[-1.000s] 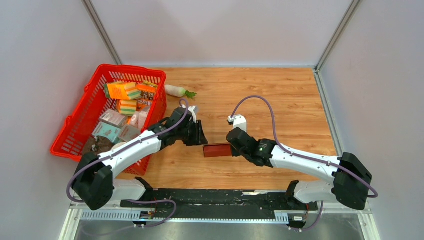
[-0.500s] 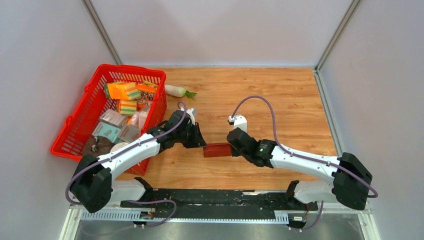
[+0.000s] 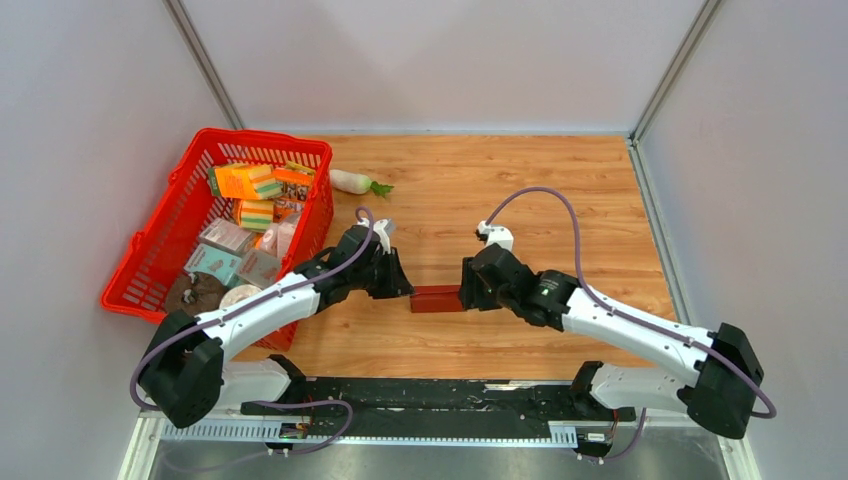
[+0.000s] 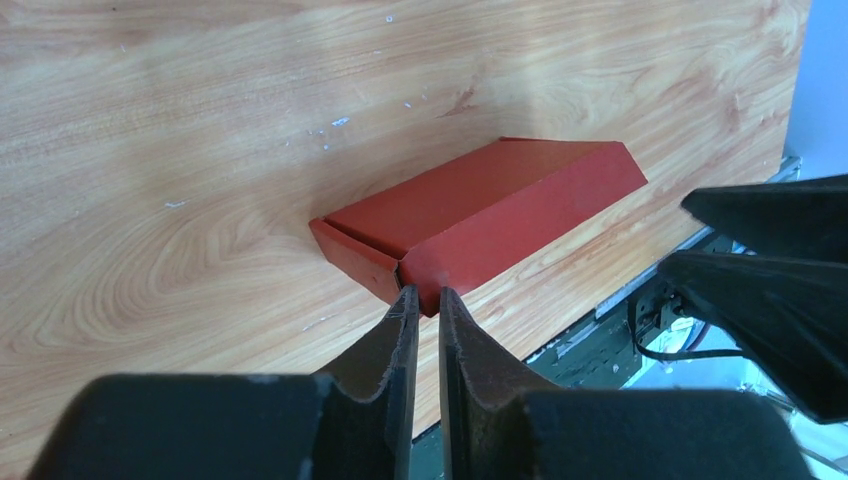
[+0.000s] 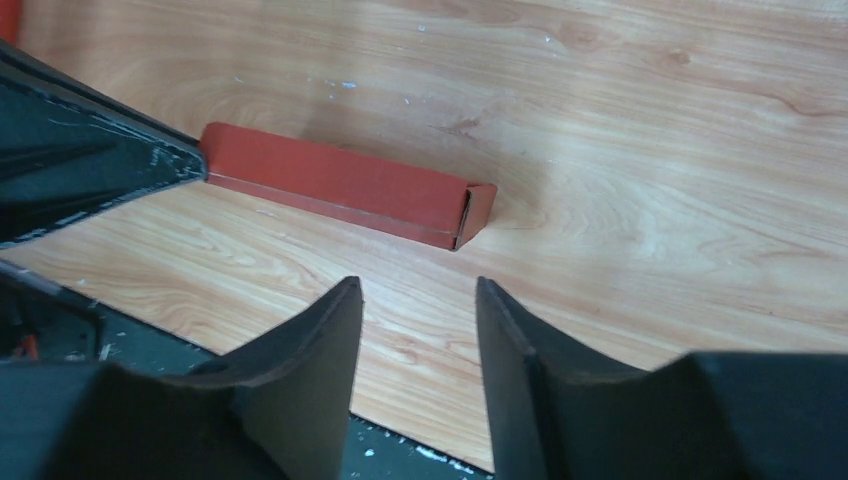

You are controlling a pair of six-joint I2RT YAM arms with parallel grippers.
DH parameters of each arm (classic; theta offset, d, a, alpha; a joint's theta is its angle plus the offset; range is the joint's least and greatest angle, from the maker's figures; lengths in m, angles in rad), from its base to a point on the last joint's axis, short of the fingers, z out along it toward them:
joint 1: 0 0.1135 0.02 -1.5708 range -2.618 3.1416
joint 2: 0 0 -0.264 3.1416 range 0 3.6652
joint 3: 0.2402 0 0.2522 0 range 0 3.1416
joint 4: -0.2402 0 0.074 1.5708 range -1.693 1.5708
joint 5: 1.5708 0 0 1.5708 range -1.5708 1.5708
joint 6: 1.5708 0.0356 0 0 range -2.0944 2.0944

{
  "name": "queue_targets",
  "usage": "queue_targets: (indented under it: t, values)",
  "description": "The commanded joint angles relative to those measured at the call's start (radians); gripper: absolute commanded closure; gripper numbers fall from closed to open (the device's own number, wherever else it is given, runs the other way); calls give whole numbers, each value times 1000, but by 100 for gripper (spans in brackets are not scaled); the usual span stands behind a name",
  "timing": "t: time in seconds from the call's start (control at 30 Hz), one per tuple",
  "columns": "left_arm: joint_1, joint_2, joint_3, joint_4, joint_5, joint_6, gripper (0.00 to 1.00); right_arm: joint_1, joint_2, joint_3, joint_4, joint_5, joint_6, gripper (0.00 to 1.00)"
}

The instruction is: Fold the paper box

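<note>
Since a second ago my right gripper (image 5: pixel 418 285) has backed off the box (image 3: pixel 436 298). It now sits just beside the box's right end, fingers spread wide with nothing between them. My left gripper (image 4: pixel 421 296) is at the box's left end, fingers all but pressed together, tips at its near corner. The box lies closed on the table (image 3: pixel 560 200), between both grippers.
</note>
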Motion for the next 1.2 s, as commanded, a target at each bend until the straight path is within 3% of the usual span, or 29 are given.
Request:
queue_targets:
  t: [0.0,0.23,0.53,0.8,0.87,1.0,1.17]
  values:
    - [-5,15,-35,-48,-57,31,81,-91,-54,35,-5,-137,72,49]
    - [-6,10,-36,-45,-53,33,82,-211,10,35,87,-242,43,50]
    - [-6,2,-46,-37,-53,30,82,-220,39,-80,227,-282,26,67]
    - [-6,13,-52,-25,-44,40,82,-222,75,-178,288,-278,20,69]
    - [-6,-5,-52,-19,-36,49,77,-222,73,-204,303,-278,17,69]
    - [-2,-53,-32,-32,-2,60,56,-220,65,-218,316,-278,11,70]
    - [44,-114,-6,-57,56,48,51,-220,55,-222,319,-278,6,76]
